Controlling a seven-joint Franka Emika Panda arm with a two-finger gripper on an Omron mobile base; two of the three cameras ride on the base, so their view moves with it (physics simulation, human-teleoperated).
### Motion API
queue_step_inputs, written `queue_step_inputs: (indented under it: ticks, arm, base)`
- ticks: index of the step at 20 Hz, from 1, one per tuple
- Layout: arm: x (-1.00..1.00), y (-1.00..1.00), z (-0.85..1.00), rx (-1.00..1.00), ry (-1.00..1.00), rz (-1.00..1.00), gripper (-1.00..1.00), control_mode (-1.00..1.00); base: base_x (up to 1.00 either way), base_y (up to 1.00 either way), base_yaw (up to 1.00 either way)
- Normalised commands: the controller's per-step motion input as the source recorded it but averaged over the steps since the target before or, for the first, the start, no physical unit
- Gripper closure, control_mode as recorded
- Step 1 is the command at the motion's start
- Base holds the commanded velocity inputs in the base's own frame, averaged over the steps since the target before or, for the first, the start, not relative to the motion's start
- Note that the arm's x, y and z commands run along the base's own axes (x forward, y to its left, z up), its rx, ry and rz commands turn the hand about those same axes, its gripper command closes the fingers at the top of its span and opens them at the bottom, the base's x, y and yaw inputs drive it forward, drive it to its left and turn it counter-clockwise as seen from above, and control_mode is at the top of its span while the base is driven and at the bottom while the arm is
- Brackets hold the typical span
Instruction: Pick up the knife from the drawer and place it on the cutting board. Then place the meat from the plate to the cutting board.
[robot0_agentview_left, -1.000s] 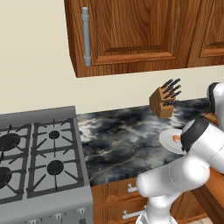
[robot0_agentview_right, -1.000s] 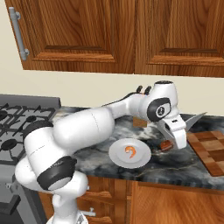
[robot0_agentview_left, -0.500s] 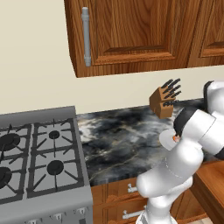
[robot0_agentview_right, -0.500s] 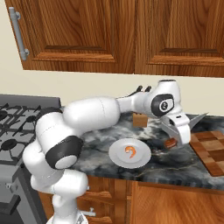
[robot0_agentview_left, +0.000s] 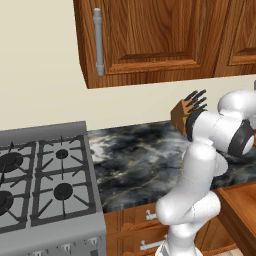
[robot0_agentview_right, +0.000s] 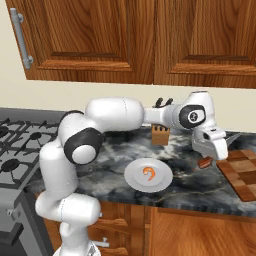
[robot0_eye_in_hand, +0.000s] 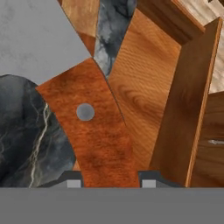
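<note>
My gripper (robot0_agentview_right: 209, 156) is shut on the knife (robot0_agentview_right: 205, 162) and holds it above the counter, just left of the cutting board (robot0_agentview_right: 244, 171). Its silver blade (robot0_agentview_right: 233, 138) points up and to the right. In the hand view the reddish-brown handle (robot0_eye_in_hand: 94, 131) runs up from between my fingertips (robot0_eye_in_hand: 73, 182) to the grey blade (robot0_eye_in_hand: 39, 39). The meat (robot0_agentview_right: 148, 172) lies on the white plate (robot0_agentview_right: 135, 181), left of my gripper. The open drawer (robot0_eye_in_hand: 148, 96) shows below the hand, and its wooden inside (robot0_agentview_left: 242, 207) is at the lower right of the left base view.
A wooden knife block (robot0_agentview_right: 160, 134) with black handles stands at the back of the dark marble counter (robot0_agentview_right: 200, 187). A gas stove (robot0_agentview_left: 40, 185) is on the left. Wooden wall cabinets (robot0_agentview_right: 125, 35) hang overhead. The counter's front edge runs just below the plate.
The gripper has carried the knife to the right, away from the plate and closer to the cutting board. The forearm has swung with it.
</note>
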Motion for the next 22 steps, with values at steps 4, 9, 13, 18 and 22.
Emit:
queue_step_inputs:
  ticks: [4,9,13,18,22]
  arm:
    - [-0.07,-0.60,-0.15,0.16,-0.06,0.00,1.00,-1.00]
    - [-0.09,-0.39,-0.02,0.23,-0.23,0.02,1.00,-1.00]
    - [0.01,-0.31,0.03,0.19,-0.18,0.04,1.00,-1.00]
    - [0.12,-0.22,0.00,0.05,-0.08,0.04,1.00,-1.00]
    - [0.15,-0.01,-0.01,-0.03,-0.03,0.00,1.00,-1.00]
  base:
    - [0.00,0.00,0.00]
    - [0.00,0.00,0.00]
    - [0.00,0.00,0.00]
    - [0.00,0.00,0.00]
    - [0.00,0.00,0.00]
